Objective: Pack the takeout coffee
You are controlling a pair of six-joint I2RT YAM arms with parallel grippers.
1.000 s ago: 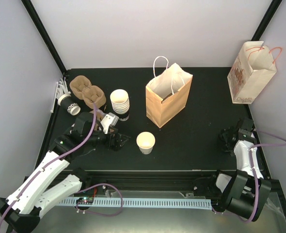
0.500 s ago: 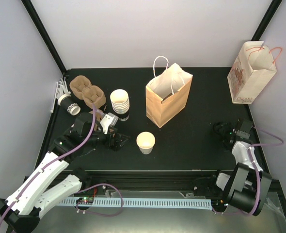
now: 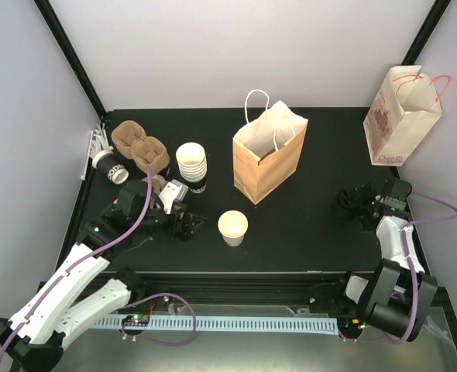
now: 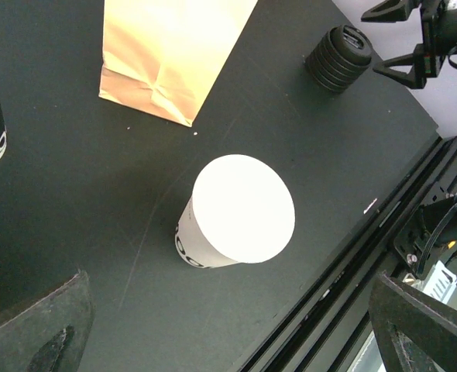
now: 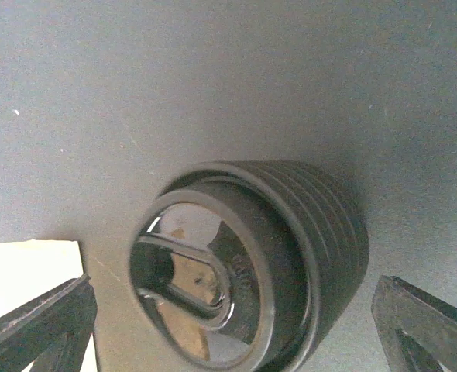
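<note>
An open white paper cup with small dark print stands lidless near the front of the mat, also in the left wrist view. My left gripper is open just left of it, with nothing between its fingers. A stack of black lids lies on the mat at the right. My right gripper is open, and the lid stack sits just ahead of its spread fingers. A lidded cup lies on its side at the far left.
A brown paper bag with white handles stands open mid-table. A stack of white cups and brown pulp carriers sit at the left. A printed paper bag leans on the right wall. The front rail runs close to the cup.
My right arm has shifted slightly away from the front rail, by the lid stack, and its jaws have spread wider. The left arm and the cup have stayed put.
</note>
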